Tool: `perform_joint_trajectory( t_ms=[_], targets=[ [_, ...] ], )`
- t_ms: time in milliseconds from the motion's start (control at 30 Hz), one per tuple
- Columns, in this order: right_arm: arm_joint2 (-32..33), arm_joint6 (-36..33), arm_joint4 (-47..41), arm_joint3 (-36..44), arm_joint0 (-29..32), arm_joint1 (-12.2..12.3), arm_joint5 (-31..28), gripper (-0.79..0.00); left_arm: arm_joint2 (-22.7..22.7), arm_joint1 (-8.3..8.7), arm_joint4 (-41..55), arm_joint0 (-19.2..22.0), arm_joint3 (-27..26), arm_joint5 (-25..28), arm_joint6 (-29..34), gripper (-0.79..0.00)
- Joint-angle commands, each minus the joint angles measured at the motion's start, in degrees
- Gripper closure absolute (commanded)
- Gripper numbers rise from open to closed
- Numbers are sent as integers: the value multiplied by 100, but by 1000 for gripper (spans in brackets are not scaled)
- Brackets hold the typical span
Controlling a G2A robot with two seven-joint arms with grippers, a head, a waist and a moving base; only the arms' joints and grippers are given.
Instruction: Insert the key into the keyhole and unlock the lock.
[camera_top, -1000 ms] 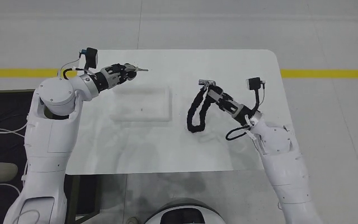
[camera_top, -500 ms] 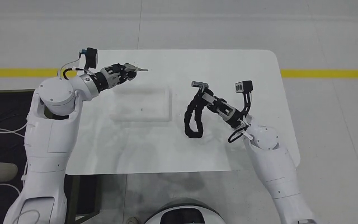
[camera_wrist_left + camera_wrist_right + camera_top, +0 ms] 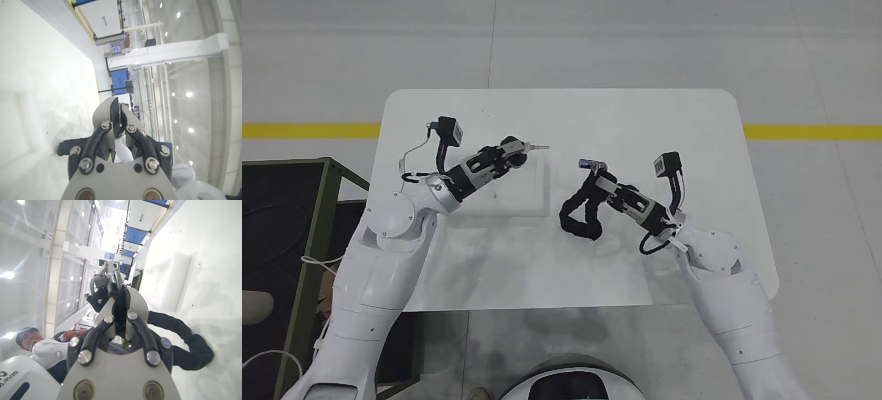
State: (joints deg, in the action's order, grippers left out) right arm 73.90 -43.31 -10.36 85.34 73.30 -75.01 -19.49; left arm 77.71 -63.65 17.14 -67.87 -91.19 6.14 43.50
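Holding key and cable lock apart.
Left claw pinches the key; right claw clamps the cable lock.

Both arms are held over the table, each clamped on its own part.

The left arm slants in from the table's left edge toward the far edge. Its left gripper is closed flat on the key, whose blade juts past the fingertips toward the right edge. The right arm comes in from the near right corner, with the forearm angled toward the table's middle. The right gripper is pinched on the lock just below its metal head. The two grippers face each other, near but apart.
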Motion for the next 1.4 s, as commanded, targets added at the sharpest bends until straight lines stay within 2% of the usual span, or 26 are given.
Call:
perform_joint_trajectory(
  t_ms=[0,133,400,633,800,1067,1133,1200,1367],
  targets=[
    [2,-17,151,-10,-16,10,58,0,-9,-14,219,46,41,-152,233,0],
    [-11,-20,276,18,-7,20,146,0,49,-9,149,53,8,-98,552,0],
    [-119,111,576,111,-6,17,298,0,-41,-58,-194,-26,-119,-113,309,0],
    [-171,262,408,91,-10,-9,117,0,-115,-109,-327,-12,-97,-161,222,0],
    [-244,261,203,38,-24,-36,-292,0,-60,-146,-117,10,-58,-196,113,0],
    [-244,261,203,38,-24,-36,-292,0,-60,-146,-117,10,-58,-196,113,0],
    [-222,403,465,165,160,-22,-270,0,-60,-146,-117,10,-58,-196,113,0],
    [-215,637,372,334,301,-32,-217,0,-58,-151,-177,-241,-362,-55,-3,0],
    [-179,478,-22,307,301,-30,-221,0,-75,-170,-302,-472,-691,422,-112,0]
  ],
)
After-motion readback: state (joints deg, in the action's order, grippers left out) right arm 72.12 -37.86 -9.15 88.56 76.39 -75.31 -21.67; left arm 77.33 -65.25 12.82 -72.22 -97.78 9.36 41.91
